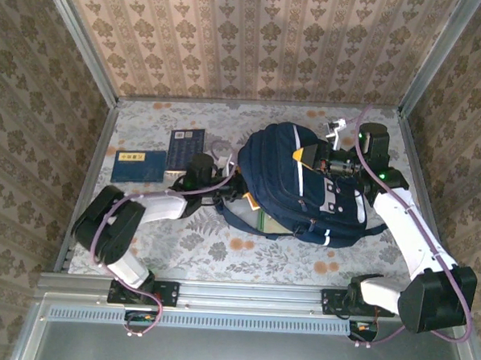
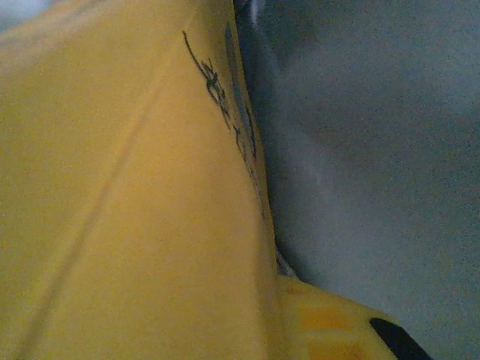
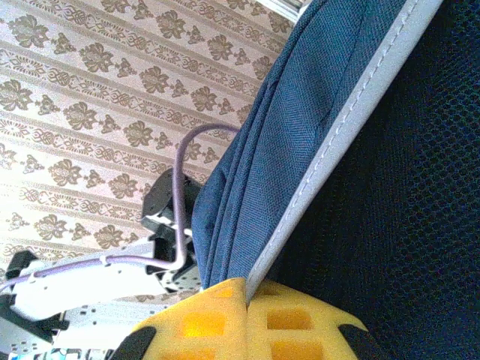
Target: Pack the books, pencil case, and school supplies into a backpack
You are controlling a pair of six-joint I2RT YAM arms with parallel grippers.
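Table [image 1: 220, 251]: flat top covered by a pale cloth with a grey leaf pattern and scattered orange flowers.
Backpack [image 1: 301, 183]: large, navy-blue with white stripes and grey-white patches. It lies on its side on the cloth, right of the middle, with dark straps trailing off its right side.
Blue book [image 1: 140, 167]: yellow label, lying flat on the cloth well to the left of the backpack.
Dark navy book [image 1: 186, 149]: white-mark grid, lying flat between the blue book and the backpack, just beside the blue book and apart from the backpack.
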